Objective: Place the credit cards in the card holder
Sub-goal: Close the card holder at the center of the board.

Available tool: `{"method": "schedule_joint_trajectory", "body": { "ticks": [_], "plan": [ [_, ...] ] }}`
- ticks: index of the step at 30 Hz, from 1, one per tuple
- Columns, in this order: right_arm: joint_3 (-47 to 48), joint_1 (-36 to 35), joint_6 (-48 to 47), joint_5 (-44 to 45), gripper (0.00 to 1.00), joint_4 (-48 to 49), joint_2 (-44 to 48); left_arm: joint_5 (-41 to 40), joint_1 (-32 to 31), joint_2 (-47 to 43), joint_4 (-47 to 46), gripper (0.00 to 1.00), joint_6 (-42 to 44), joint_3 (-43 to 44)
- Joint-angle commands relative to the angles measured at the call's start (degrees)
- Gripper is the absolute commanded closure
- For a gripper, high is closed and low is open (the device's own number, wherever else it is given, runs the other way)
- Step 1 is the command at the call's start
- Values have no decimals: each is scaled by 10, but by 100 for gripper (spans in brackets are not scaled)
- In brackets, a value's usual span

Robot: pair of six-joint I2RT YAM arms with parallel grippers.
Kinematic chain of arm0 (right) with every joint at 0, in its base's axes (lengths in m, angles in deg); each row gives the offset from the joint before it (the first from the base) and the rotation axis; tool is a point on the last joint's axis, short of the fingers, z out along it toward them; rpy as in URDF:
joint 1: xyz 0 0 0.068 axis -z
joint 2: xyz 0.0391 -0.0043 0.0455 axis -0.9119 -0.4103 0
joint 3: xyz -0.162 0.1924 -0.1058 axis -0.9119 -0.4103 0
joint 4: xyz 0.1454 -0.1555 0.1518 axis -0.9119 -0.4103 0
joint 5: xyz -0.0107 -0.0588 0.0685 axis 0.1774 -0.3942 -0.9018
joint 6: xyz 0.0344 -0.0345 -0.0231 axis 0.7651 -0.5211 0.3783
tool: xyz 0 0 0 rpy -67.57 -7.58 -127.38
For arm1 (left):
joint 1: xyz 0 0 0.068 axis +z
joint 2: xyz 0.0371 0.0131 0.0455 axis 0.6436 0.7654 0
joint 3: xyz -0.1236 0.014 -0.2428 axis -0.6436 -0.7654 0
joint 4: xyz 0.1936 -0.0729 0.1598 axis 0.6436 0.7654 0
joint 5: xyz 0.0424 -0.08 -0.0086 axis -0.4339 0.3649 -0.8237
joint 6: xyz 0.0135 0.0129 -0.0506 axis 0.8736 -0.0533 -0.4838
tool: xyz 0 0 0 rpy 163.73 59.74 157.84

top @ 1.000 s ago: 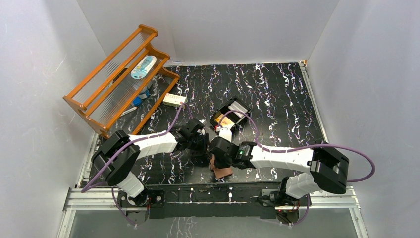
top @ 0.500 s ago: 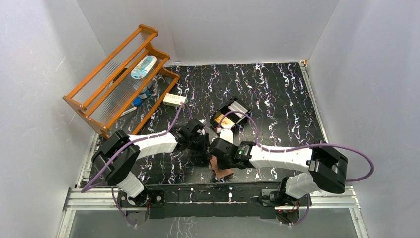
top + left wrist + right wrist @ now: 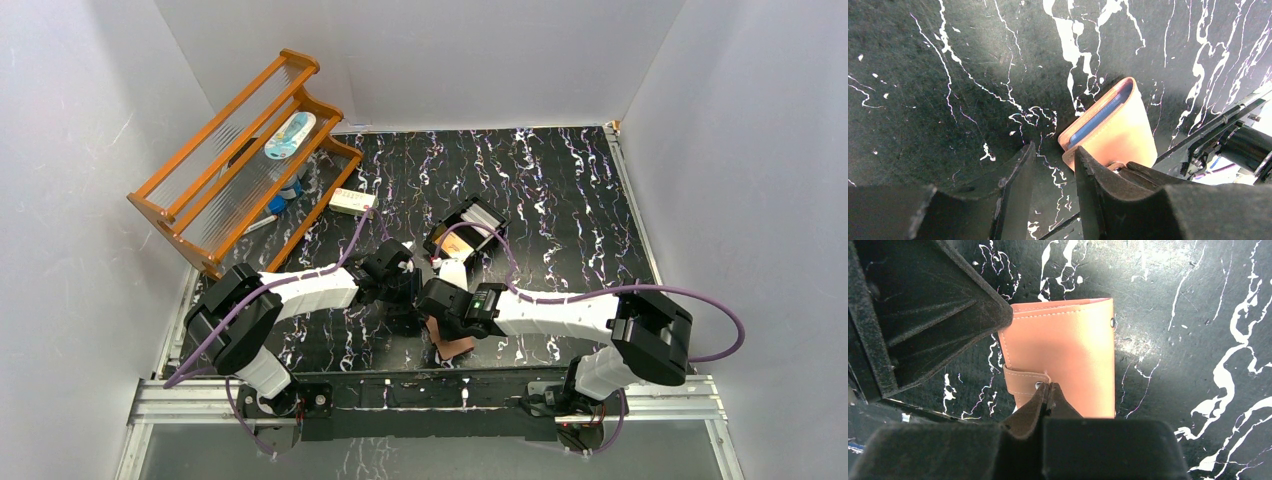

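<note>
Both arms are stretched low over the counter (image 3: 560, 190) and brought together close to its near edge, the left forearm angled in from its side and the right forearm laid almost level from the other. The right tool (image 3: 1048, 388) is pointed down onto the card holder (image 3: 1063, 340), its fingers pressed together with the tips at the snap end of the strap; whether the strap is pinched between them cannot be made out. The left tool (image 3: 1054, 150) is held with its fingers apart and bare counter between them. The card holder lies just outside the finger on the right of the left wrist view, one corner touching or nearly touching it. The card holder is folded and lies flat, with a blue edge seen inside the fold. From above, most of it is covered by the right tool and only its near end is seen. Just beyond both tools a black tray (image 3: 466, 207) is seen with cards (image 3: 481, 216) in it; their number cannot be told. Open counter lies beyond and to the right of the right tool. Well to the left of the left tool, a wooden rack (image 3: 240, 160) and a small box (image 3: 352, 202) are set.
</note>
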Motion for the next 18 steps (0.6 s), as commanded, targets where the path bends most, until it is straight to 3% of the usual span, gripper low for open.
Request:
{"method": "schedule_joint_trajectory", "body": {
  "ticks": [1, 18],
  "plan": [
    [23, -1, -7, 21, 100, 0, 3, -21, -1, -2, 39, 65, 11, -12],
    [16, -1, -39, 7, 100, 39, 30, -19, -1, 6, 43, 65, 17, -5]
  ]
}}
